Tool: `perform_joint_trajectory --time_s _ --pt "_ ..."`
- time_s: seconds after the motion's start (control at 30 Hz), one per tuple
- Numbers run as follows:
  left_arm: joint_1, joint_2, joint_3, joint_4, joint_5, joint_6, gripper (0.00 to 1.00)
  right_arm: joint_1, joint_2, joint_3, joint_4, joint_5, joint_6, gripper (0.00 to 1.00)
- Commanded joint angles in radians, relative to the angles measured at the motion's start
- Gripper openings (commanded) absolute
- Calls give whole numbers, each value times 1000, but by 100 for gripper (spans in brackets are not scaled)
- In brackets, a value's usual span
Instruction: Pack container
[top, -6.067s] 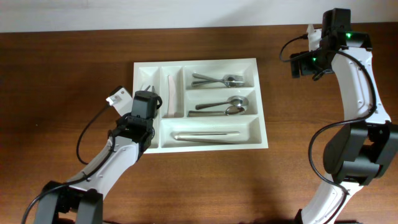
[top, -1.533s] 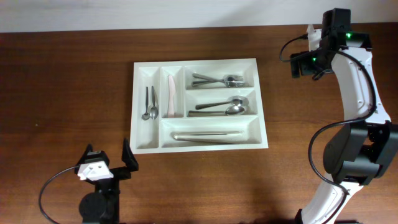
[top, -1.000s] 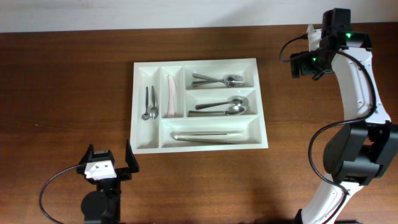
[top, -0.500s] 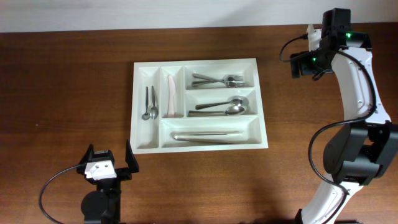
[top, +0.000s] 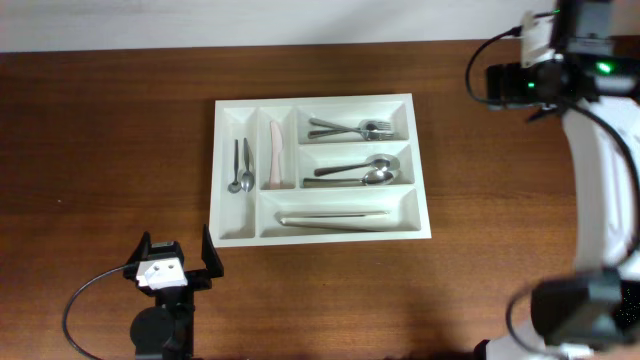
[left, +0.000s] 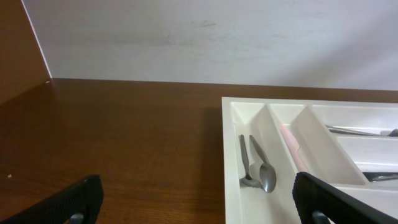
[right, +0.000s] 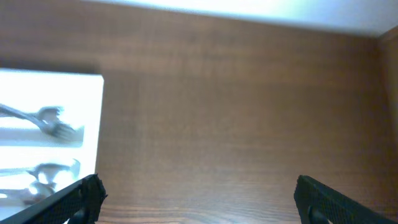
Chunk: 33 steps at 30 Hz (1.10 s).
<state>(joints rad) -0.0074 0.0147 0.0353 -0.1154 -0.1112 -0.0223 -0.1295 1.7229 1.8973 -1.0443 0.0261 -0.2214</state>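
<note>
The container (top: 310, 99), a white five-compartment tray, lies mid-table. Two small spoons (top: 240, 166) and a pink utensil (top: 275, 155) fill its narrow upright slots. Forks (top: 350, 128), larger spoons (top: 360, 172) and a long metal utensil (top: 335, 218) lie in the horizontal ones. My left gripper (top: 176, 246) is open near the front edge, below the tray's left corner and apart from it. Its wrist view shows the tray rim (left: 229, 155) between the spread fingers (left: 68, 202). My right gripper (top: 497, 82) stands open beyond the tray's back right corner, over bare wood, and holds nothing.
A pale wall (left: 211, 37) runs along the table's far edge. In the right wrist view, which is blurred, the tray's corner (right: 74, 84) shows at the left and wood grain fills the span between the fingers (right: 342, 199).
The left gripper has drawn back from the tray's left slot, where two small spoons now lie, and has stayed still for the last second. The right arm has just shifted up and to the right.
</note>
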Motion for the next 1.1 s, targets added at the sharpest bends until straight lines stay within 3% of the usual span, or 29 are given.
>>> perform_joint_trajectory --time_s 0.0,0.23,0.47,0.7,1.07 --pt "-6 -9 -8 4 11 16 99 7 -123 -27 1 1 -7 99" --pt "-6 -9 -8 3 11 16 99 83 -386 -278 20 24 -19 99" --pt "-6 -9 -8 3 11 16 99 248 -814 -810 476 45 -26 99" --pt "-6 -9 -8 3 11 16 99 251 -1172 -1296 780 -130 -25 99" --pt "-6 -9 -8 4 11 16 99 182 -1510 -1689 858 -267 -25 99"
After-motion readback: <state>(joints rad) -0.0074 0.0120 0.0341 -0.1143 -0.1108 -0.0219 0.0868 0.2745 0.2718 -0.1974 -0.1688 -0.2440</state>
